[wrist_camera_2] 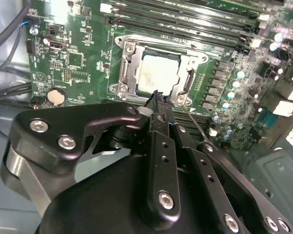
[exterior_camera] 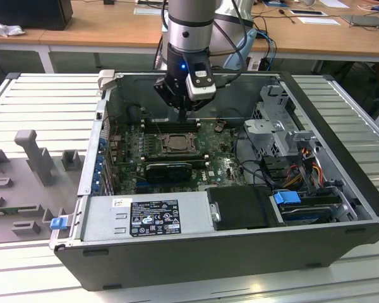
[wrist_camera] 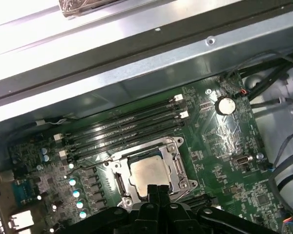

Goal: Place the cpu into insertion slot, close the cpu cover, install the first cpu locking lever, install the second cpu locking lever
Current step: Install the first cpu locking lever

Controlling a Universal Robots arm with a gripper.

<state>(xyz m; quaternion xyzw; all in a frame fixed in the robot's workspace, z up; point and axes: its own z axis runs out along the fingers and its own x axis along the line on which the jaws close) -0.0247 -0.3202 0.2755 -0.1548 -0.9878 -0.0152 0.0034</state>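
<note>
An open black computer case (exterior_camera: 227,259) is laid on its side on a grey ribbed metal table (exterior_camera: 38,101). Inside, a green motherboard (exterior_camera: 222,165) is seen, with long black memory slots (wrist_camera: 132,127) and a round coin battery (wrist_camera: 226,105). A labelled silver power supply (exterior_camera: 145,218) is set along the near wall. Coloured cables (exterior_camera: 301,172) are bundled at the exterior view's right. Wooden desks (exterior_camera: 114,25) are seen behind.

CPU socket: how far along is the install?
Done: the cpu sits in the insertion slot, and the cpu cover looks closed flat around it. In hand: the tool, shut, is at the slot's edge, next to a thin metal rod, likely a locking lever, angled off the board. Left: both levers; neither looks latched.
</note>
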